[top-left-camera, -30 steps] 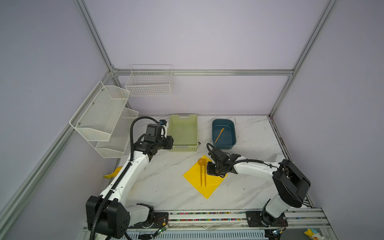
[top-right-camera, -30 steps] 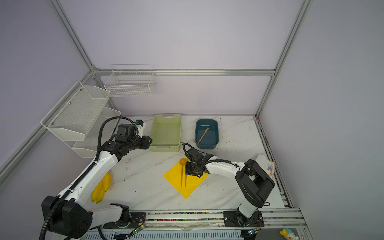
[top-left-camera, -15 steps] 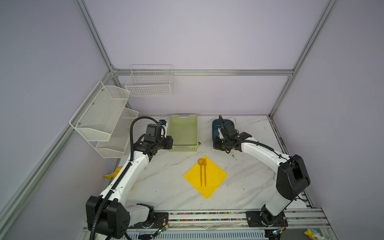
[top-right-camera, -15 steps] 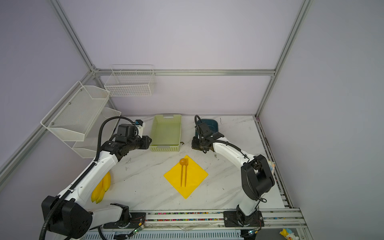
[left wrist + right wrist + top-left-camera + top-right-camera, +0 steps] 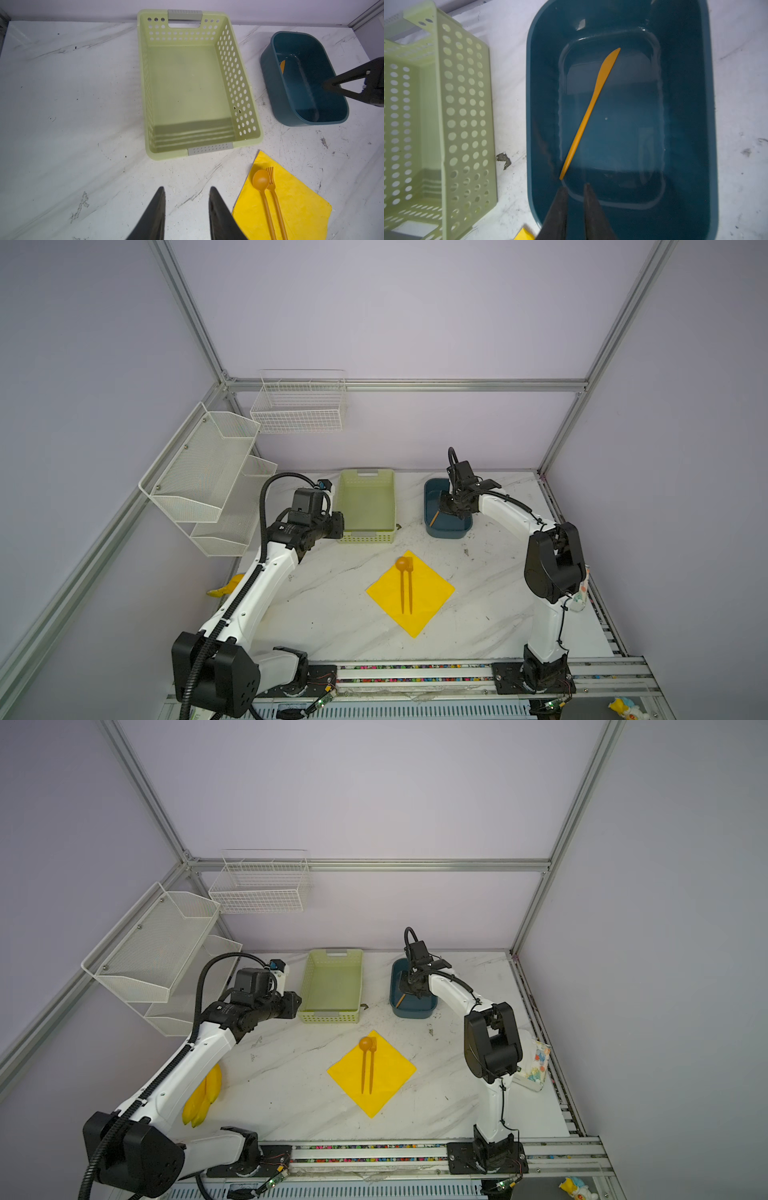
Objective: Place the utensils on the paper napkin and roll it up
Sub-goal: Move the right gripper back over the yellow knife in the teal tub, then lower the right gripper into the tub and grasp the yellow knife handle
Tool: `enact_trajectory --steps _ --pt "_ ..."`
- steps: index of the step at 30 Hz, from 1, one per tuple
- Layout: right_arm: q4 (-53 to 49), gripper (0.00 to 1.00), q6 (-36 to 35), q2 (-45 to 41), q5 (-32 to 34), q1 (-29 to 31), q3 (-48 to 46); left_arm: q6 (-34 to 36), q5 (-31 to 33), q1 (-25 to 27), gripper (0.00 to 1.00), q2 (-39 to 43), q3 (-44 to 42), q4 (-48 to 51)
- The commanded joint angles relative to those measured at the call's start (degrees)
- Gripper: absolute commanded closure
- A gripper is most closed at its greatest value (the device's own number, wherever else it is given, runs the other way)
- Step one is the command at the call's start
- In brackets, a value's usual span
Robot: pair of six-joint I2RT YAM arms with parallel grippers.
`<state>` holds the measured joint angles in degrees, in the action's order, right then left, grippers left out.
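In both top views the yellow napkin (image 5: pixel 434 593) lies flat on the bench (image 5: pixel 332 622), turned like a diamond. The spoon (image 5: pixel 402 587) and the fork (image 5: pixel 410 589) lie on it close side by side, so two of the three are in place. The right arm (image 5: pixel 505 510) leans over the blue tub (image 5: pixel 446 531), and a bit of orange shows inside. The left arm (image 5: pixel 266 572) is up by the green basket (image 5: pixel 365 537). In the left wrist view the left pincer (image 5: pixel 187 188) is partly open with nothing in it, over bare bench and near the napkin's edge. In the right wrist view the knife (image 5: pixel 588 112) lies slanted on the bottom of the tub, all alone. The right pincer (image 5: pixel 575 187) hangs just by the handle end. Its two fingers are a little way apart and pinch nothing. So I think the knife has yet to be picked up and laid next to the other two. After that the napkin needs rolling, because it is not rolled at all.
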<state>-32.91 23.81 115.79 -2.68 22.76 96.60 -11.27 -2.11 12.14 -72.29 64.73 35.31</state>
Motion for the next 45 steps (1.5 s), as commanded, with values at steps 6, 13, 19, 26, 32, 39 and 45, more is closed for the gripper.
enact_trajectory --steps 6,13,19,26,32,39,45 --pt "-4.70 0.76 -0.22 10.23 6.49 -0.08 9.34 1.76 1.20 0.05 0.65 0.56 -1.47 -0.59" --pt "-4.48 0.70 -0.21 16.19 7.41 -0.04 13.51 1.86 1.67 0.08 0.65 0.93 -1.60 -0.52" --pt "-4.84 0.65 0.09 20.05 7.09 0.00 17.34 1.84 1.40 0.12 0.65 0.81 -1.58 -0.55" --pt "-5.89 0.65 -0.48 23.08 7.32 -0.02 20.27 2.02 1.97 0.08 0.65 0.81 -1.64 -0.55" --pt "-6.82 0.70 -1.20 24.31 7.58 -0.02 20.33 2.13 2.28 0.08 0.65 0.41 -1.62 -0.35" --pt "-7.77 0.82 -2.40 23.28 8.12 -0.08 19.86 2.21 2.20 0.06 0.65 -0.22 -1.39 -0.24" --pt "-8.64 0.90 -3.94 22.46 8.55 -0.09 19.42 2.30 2.33 0.08 0.65 -0.55 -1.20 -0.24"
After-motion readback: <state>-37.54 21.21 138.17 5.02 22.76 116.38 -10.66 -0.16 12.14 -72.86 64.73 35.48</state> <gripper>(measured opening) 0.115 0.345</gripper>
